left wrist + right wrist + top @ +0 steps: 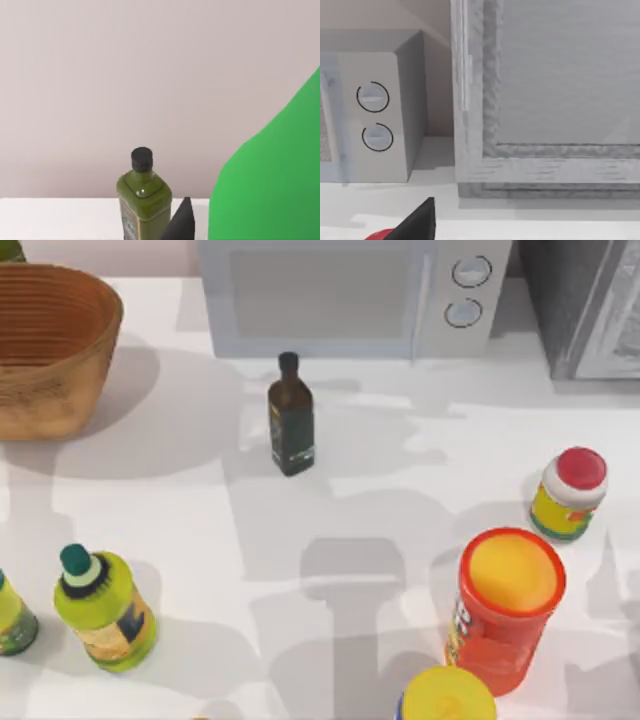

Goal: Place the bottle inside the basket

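Small bright green translucent plastic bottle looms beside my left gripper, standing by the desk's left edge; round woven wicker basket well apart; grip state I cannot tell; grasping, carrying and placing remain.

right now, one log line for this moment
stage: pre-grasp | bottle: upright, table's left edge | basket: far left | dark bottle: mid-table | grippers: fingers unclear

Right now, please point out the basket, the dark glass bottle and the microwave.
basket (45, 390): top view, ribbed outer wall.
dark glass bottle (291, 430): top view, labelled body.
microwave (320, 295): top view, door.
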